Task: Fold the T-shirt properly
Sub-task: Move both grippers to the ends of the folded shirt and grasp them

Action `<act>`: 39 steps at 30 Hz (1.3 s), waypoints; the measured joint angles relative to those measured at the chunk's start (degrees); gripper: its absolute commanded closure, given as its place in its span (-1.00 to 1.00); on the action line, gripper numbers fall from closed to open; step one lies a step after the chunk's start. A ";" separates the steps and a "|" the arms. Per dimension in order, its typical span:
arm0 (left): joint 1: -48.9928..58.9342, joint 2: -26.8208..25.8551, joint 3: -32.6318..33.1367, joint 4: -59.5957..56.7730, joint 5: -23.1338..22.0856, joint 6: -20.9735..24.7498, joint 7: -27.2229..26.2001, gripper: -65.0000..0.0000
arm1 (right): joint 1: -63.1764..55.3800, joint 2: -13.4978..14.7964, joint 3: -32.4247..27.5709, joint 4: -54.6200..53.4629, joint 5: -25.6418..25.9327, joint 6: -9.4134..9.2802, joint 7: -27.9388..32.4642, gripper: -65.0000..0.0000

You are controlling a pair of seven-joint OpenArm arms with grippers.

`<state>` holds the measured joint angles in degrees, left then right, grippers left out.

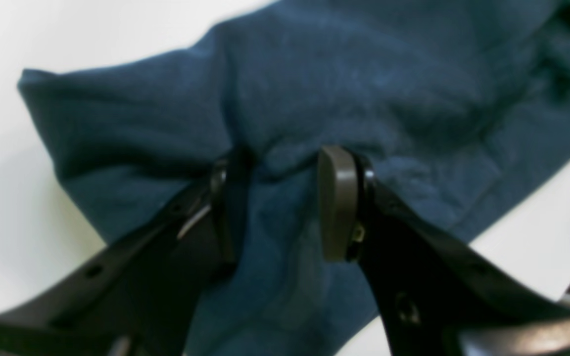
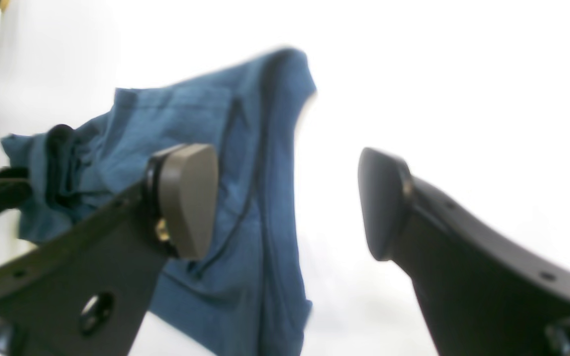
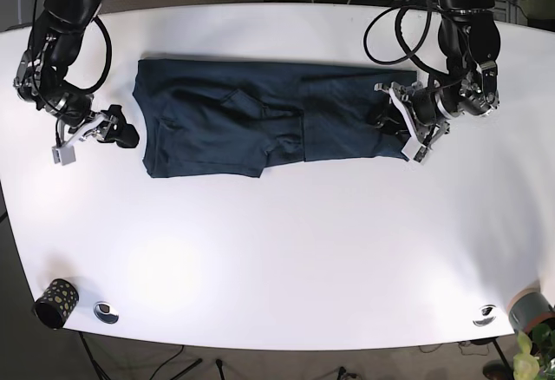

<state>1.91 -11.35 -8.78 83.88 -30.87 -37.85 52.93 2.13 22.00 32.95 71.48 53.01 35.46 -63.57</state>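
Observation:
The dark blue T-shirt (image 3: 260,124) lies flat across the back half of the white table, with a folded flap near its middle. My left gripper (image 1: 282,163) rests its tips on the shirt's right end (image 1: 344,74). Its jaws stand partly apart, and a ridge of cloth is bunched between them. In the base view this gripper (image 3: 388,121) is at the shirt's right edge. My right gripper (image 2: 290,202) is partly open with nothing between its fingers, just off the shirt's left edge (image 2: 245,163). From the base view it (image 3: 121,131) hovers beside the shirt's left hem.
A dark speckled cup (image 3: 55,303) stands at the table's front left corner. A grey pot with a plant (image 3: 531,315) is at the front right. Small round metal fittings (image 3: 106,312) sit near both front corners. Cables hang behind the table's far edge.

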 measured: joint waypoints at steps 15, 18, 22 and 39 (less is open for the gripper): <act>0.20 -0.76 -0.11 10.84 0.37 -1.88 5.84 0.33 | -2.16 -4.04 -0.83 -2.47 1.46 0.55 0.52 -0.31; 1.33 -0.66 -1.77 10.88 -0.09 -1.88 5.77 0.33 | -2.14 -4.20 -3.54 -2.34 1.51 0.55 1.40 -0.30; 2.40 -0.76 -5.75 10.75 0.20 -1.90 6.23 0.33 | -2.93 -4.57 -6.56 -1.53 2.80 0.57 1.90 -0.29; 2.05 -0.48 -5.81 2.40 -0.83 -1.88 4.11 0.33 | -4.52 -9.31 -10.32 4.63 0.02 -0.57 0.48 0.83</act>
<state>3.97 -11.84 -14.59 86.28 -31.70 -39.72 57.04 -2.39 12.69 22.63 76.12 53.04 34.89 -63.09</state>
